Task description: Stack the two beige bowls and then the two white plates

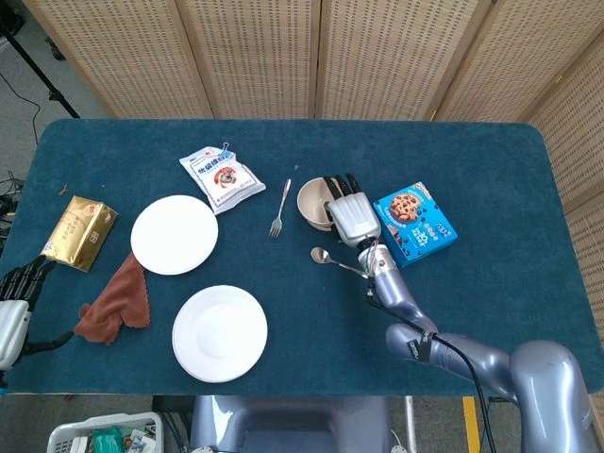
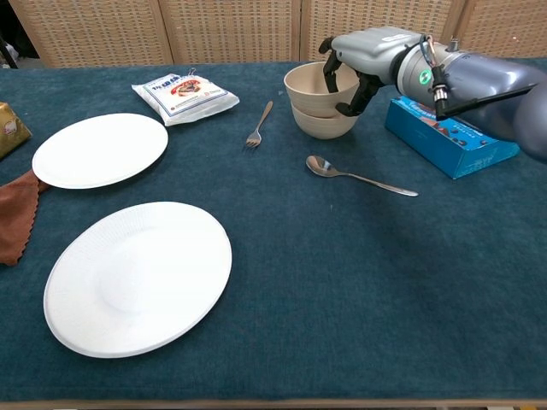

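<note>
A: So, where are the two beige bowls?

B: The upper bowl (image 2: 309,83) sits partly inside the lower bowl (image 2: 323,124), a little tilted and pushed toward the left of the chest view. They are at the far middle of the worktop (image 2: 359,282).

A: And the right hand?

B: The right hand (image 2: 359,61) grips the upper bowl at its rim; the dark fingers (image 2: 329,75) reach inside it. In the head view the same hand (image 1: 351,215) covers the right part of the bowls.

A: What about the left hand?

B: The left hand (image 1: 17,288) is only at the left edge of the head view, off the worktop. It holds nothing, and its fingers are open.

A: The white plates?

B: Apart, not stacked. The far plate (image 2: 100,149) and the near plate (image 2: 137,276) lie flat on the left half.

A: Other things?

B: A fork (image 2: 258,126) left of the bowls, a spoon (image 2: 355,175) in front of them, a blue cookie box (image 2: 451,132) just beside the right hand, a white snack bag (image 2: 184,94), a brown cloth (image 1: 115,300) and a gold packet (image 1: 79,231).
</note>
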Action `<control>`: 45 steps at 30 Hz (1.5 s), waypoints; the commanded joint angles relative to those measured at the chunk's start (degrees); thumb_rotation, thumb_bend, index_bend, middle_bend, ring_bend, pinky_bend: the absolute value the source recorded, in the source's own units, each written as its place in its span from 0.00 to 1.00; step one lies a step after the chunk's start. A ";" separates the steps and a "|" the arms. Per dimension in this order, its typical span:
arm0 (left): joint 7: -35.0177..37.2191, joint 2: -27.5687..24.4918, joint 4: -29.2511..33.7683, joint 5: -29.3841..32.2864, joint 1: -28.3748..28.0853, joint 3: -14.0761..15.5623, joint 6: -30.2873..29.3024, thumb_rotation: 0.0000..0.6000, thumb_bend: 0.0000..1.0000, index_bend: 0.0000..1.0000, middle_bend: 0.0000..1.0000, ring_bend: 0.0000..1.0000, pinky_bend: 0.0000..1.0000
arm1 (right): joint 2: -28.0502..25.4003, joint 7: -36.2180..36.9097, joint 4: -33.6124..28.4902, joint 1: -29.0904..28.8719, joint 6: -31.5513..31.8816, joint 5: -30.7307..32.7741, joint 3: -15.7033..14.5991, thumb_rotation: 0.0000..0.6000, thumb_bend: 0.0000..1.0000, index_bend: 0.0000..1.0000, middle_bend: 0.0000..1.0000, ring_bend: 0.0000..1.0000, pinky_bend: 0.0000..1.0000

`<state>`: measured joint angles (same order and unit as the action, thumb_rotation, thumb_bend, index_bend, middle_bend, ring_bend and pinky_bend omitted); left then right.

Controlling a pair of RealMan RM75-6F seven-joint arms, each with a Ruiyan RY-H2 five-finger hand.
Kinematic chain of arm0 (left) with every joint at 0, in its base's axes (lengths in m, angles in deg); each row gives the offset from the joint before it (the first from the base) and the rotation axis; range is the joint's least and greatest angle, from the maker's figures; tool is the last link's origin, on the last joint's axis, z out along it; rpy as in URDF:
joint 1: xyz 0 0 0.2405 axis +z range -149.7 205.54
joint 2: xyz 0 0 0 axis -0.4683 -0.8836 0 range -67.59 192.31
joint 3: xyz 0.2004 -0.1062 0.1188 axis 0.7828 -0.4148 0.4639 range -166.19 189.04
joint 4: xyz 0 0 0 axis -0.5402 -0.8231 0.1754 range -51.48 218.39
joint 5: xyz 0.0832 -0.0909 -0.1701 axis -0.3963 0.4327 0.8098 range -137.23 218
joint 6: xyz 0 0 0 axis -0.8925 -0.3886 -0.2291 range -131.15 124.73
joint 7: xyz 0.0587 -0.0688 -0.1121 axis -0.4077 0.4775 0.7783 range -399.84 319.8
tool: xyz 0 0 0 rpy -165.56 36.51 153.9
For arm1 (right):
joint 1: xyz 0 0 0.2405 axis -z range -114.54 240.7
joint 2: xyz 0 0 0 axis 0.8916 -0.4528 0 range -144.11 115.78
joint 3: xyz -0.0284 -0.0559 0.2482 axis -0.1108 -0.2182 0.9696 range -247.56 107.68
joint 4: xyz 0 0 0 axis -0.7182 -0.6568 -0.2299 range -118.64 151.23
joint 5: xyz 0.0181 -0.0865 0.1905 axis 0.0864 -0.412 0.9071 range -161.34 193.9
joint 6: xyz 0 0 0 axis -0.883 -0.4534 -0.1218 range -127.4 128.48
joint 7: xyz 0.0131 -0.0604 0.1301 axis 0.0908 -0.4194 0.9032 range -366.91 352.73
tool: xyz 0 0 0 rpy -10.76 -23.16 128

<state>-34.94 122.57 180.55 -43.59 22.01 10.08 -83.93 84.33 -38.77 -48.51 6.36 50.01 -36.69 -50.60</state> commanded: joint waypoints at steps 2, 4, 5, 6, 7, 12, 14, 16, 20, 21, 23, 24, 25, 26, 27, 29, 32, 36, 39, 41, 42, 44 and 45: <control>0.02 -0.01 -0.03 -0.04 -0.05 0.05 0.11 1.00 0.00 0.00 0.00 0.00 0.00 | -0.35 0.00 -0.65 -0.07 -0.84 0.77 -0.35 1.00 0.58 0.33 0.00 0.00 0.00; 0.09 -0.01 -0.04 -0.02 -0.06 0.05 0.15 1.00 0.00 0.00 0.00 0.00 0.00 | -0.92 -0.10 -1.42 -0.11 -1.72 1.74 -0.45 1.00 0.58 0.24 0.00 0.00 0.00; 0.10 0.00 -0.05 -0.01 -0.06 0.04 0.15 1.00 0.00 0.00 0.00 0.00 0.00 | -1.14 -0.39 -1.63 -0.16 -1.88 2.01 -0.57 1.00 0.58 0.21 0.00 0.00 0.00; 0.11 0.00 -0.05 -0.02 -0.07 0.04 0.15 1.00 0.00 0.00 0.00 0.00 0.00 | -1.43 -0.89 -1.96 -0.23 -1.96 2.41 -0.76 1.00 0.58 0.18 0.00 0.00 0.00; 0.11 0.02 -0.05 -0.03 -0.07 0.04 0.15 1.00 0.00 0.00 0.00 0.00 0.00 | -1.60 -1.20 -2.20 -0.28 -1.97 2.69 -0.86 1.00 0.58 0.16 0.00 0.00 0.00; -0.11 0.10 0.00 -0.20 -0.09 0.16 0.18 1.00 0.00 0.00 0.00 0.00 0.00 | -2.27 -2.68 -3.57 -0.50 -1.25 3.85 -1.39 1.00 0.58 0.10 0.00 0.00 0.00; -0.10 0.11 0.04 -0.18 -0.08 0.16 0.18 1.00 0.00 0.00 0.00 0.00 0.00 | -2.46 -2.86 -4.23 -0.45 -0.62 3.95 -1.49 1.00 0.58 0.09 0.00 0.00 0.00; -0.12 0.11 0.02 -0.16 -0.09 0.16 0.19 1.00 0.00 0.00 0.00 0.00 0.00 | -2.78 -2.79 -5.17 -0.35 -0.05 3.85 -1.48 1.00 0.58 0.08 0.00 0.00 0.00; -0.08 0.12 -0.01 -0.07 -0.15 0.20 0.42 1.00 0.00 0.00 0.00 0.00 0.00 | -4.00 -1.79 -9.12 0.52 2.64 2.27 -1.42 1.00 0.58 0.05 0.00 0.00 0.00; -0.05 0.12 0.00 -0.04 -0.18 0.21 0.51 1.00 0.00 0.00 0.00 0.00 0.00 | -4.47 -1.60 -10.47 0.94 3.58 1.19 -1.82 1.00 0.58 0.03 0.00 0.00 0.00; -0.03 0.13 -0.02 -0.04 -0.22 0.21 0.57 1.00 0.00 0.00 0.00 0.00 0.00 | -5.06 -1.49 -11.98 1.46 4.56 -0.31 -2.60 1.00 0.59 0.01 0.00 0.00 0.00; -0.05 0.15 -0.03 -0.05 -0.24 0.23 0.62 1.00 0.00 0.00 0.00 0.00 0.00 | -5.47 -1.42 -13.02 1.82 4.99 -1.34 -3.28 1.00 0.60 0.01 0.00 0.00 0.00; -0.04 0.15 -0.02 -0.06 -0.25 0.24 0.65 1.00 0.00 0.00 0.00 0.00 0.00 | -5.69 -1.30 -13.59 2.04 5.15 -1.82 -3.65 1.00 0.60 0.00 0.00 0.00 0.00; 0.00 0.15 0.01 -0.08 -0.26 0.26 0.68 1.00 0.00 0.00 0.00 0.00 0.00 | -5.93 -1.09 -14.26 2.30 5.30 -2.41 -4.12 1.00 0.61 0.00 0.00 0.00 0.00; 0.02 0.12 0.04 -0.10 -0.26 0.26 0.65 1.00 0.00 0.00 0.00 0.00 0.00 | -6.04 -0.94 -14.57 2.44 5.38 -2.76 -4.39 1.00 0.62 0.00 0.00 0.00 0.00; 0.10 0.08 0.07 -0.15 -0.21 0.24 0.51 1.00 0.00 0.00 0.00 0.00 0.00 | -6.10 -0.61 -14.98 2.77 5.43 -3.60 -5.19 1.00 0.62 0.00 0.00 0.00 0.00; 0.23 0.01 0.09 -0.24 -0.15 0.22 0.32 1.00 0.00 0.00 0.00 0.00 0.00 | -5.87 0.01 -14.97 3.30 5.39 -4.62 -6.38 1.00 0.62 0.00 0.00 0.00 0.00; 0.38 -0.03 0.01 -0.22 -0.20 0.21 0.42 1.00 0.00 0.00 0.00 0.00 0.00 | -5.33 0.91 -14.65 4.19 5.79 -6.68 -8.18 1.00 0.62 0.00 0.00 0.00 0.00; 0.36 -0.04 0.04 -0.39 -0.27 0.31 0.54 1.00 0.00 0.00 0.00 0.00 0.00 | -4.67 1.43 -13.70 4.48 5.71 -7.36 -8.81 1.00 0.63 0.00 0.00 0.00 0.00; 0.35 -0.07 0.09 -0.44 -0.26 0.36 0.55 1.00 0.00 0.01 0.00 0.00 0.00 | -4.17 1.64 -13.06 4.58 5.42 -7.55 -9.17 1.00 0.63 0.00 0.00 0.00 0.00; 0.35 -0.08 0.10 -0.42 -0.24 0.34 0.50 1.00 0.00 0.02 0.00 0.00 0.00 | -3.84 1.71 -12.69 4.65 5.35 -7.78 -9.41 1.00 0.63 0.00 0.00 0.00 0.00; 0.36 -0.10 0.11 -0.38 -0.21 0.31 0.43 1.00 0.00 0.02 0.00 0.00 0.00 | -3.38 1.81 -12.24 4.77 5.33 -8.21 -9.79 1.00 0.63 0.00 0.00 0.00 0.00; 0.40 -0.12 0.11 -0.37 -0.20 0.30 0.41 1.00 0.00 0.02 0.00 0.00 0.00 | -3.04 1.91 -11.87 4.87 5.35 -8.53 -10.03 1.00 0.63 0.00 0.00 0.00 0.00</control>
<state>-34.55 122.46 180.66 -43.97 21.80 10.39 -83.51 81.02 -36.98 -60.66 11.12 55.37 -44.96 -60.42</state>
